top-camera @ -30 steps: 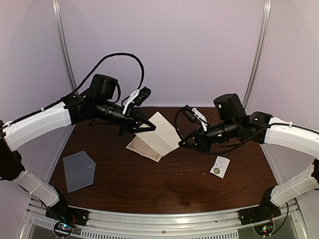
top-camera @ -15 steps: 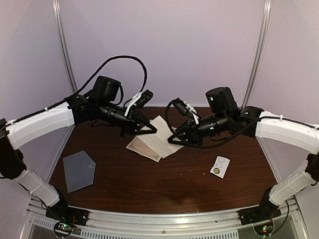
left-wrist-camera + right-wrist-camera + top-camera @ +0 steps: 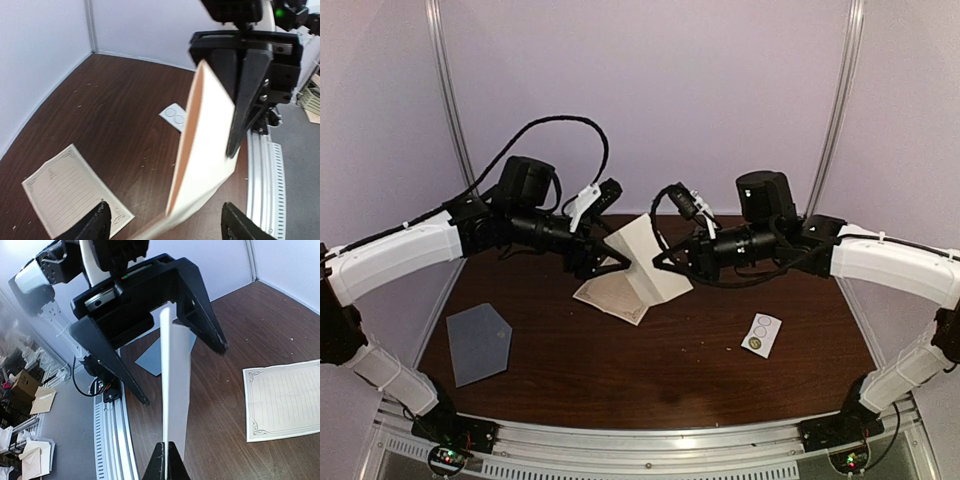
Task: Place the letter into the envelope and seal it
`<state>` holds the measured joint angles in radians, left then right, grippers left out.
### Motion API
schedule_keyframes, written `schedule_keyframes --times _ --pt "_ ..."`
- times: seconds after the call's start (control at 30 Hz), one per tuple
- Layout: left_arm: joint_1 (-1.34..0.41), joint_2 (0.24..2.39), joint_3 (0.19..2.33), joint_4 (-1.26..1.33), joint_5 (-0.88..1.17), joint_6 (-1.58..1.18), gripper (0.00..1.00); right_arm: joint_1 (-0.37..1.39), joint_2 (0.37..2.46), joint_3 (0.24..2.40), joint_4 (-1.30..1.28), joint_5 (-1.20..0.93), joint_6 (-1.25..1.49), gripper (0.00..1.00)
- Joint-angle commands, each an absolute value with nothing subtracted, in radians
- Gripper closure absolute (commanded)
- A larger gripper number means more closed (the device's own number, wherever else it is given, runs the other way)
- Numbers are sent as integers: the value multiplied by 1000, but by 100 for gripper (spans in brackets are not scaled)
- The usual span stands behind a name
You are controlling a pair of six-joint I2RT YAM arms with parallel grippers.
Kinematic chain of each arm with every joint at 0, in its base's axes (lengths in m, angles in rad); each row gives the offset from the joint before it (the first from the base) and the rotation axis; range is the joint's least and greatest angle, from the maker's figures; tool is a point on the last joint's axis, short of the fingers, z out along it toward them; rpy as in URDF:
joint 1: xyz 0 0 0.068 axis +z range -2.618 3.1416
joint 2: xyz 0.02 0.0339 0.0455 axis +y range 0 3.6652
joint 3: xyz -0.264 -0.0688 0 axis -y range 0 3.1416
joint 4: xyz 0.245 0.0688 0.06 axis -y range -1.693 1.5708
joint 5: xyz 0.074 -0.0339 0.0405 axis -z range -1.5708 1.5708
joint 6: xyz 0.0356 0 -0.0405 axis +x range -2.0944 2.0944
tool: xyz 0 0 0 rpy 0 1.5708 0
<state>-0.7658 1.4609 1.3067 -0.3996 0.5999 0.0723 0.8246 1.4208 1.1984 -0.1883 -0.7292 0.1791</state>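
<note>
Right wrist shows smooth cream card (image 3: 176, 380) edge-on.

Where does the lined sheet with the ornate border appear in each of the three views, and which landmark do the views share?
Top external: lined sheet flat at mid-table, below both grippers.
Left wrist: lined sheet at lower left, flat on the table.
Right wrist: lined sheet at the right edge, partly cut off.
Shared landmark: the cream sheet pinched by the right gripper, between the fingers of the open left gripper.
</note>
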Motion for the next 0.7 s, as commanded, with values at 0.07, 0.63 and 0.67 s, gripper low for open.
schedule_keyframes --times 0.07,0.63,0.67 --pt "-761 1272 1245 -216 223 -68 20 794 1347 1117 -19 -521 297 100" --pt "-810 1295 1037 214 484 -568 50 839 1336 1043 268 -521 408 100" --pt "-811 1299 1033 230 491 -577 50 843 1341 1046 273 -532 408 100"
